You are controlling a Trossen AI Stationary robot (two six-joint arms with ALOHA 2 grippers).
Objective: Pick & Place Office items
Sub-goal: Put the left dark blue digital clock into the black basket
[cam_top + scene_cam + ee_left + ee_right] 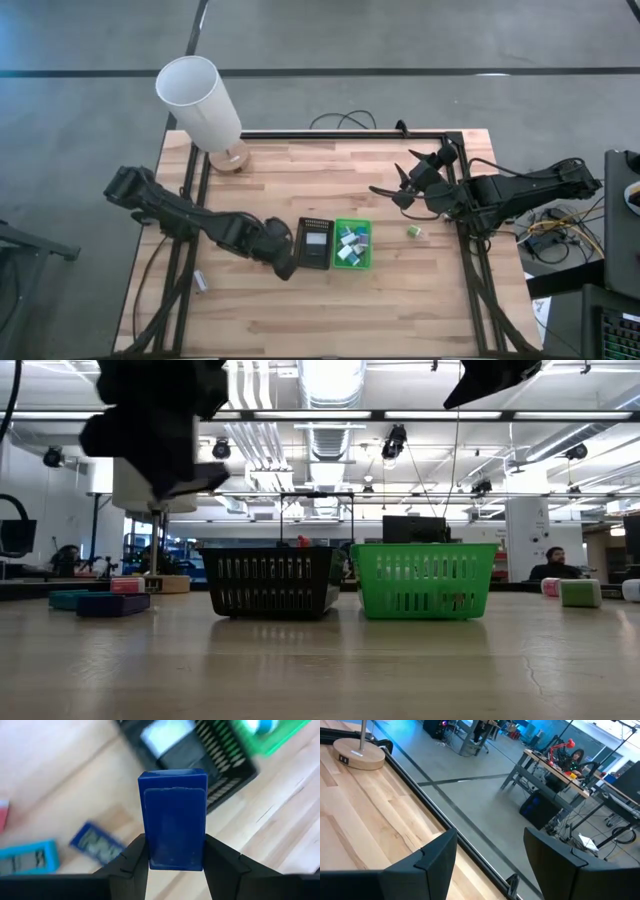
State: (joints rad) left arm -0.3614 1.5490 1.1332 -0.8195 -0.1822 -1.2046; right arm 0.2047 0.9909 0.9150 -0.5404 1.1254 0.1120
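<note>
My left gripper (173,851) is shut on a flat dark-blue rectangle (172,820), raised above the table just left of the black tray (314,243). The green tray (352,244) stands beside the black one and holds several small white and teal blocks. On the wood below the gripper lie another blue rectangle (95,842) and a teal one (27,857). A small green-white block (413,231) sits on the table right of the green tray. My right gripper (490,865) hangs open and high at the table's right, with nothing between its fingers. My left gripper pinches the dark-blue rectangle between its two fingers (131,857), one on each long edge, near one end (156,857). The fingers come steeply from above and lie across it. The rectangle juts out past the fingertips, lifted clear of the table.
A lamp with a tall white shade (200,98) and a round wooden base (229,157) stands at the far left corner. In the low view, loose flat items (112,603) lie left of the trays and small blocks (579,592) lie at the right. A black frame edges the table.
</note>
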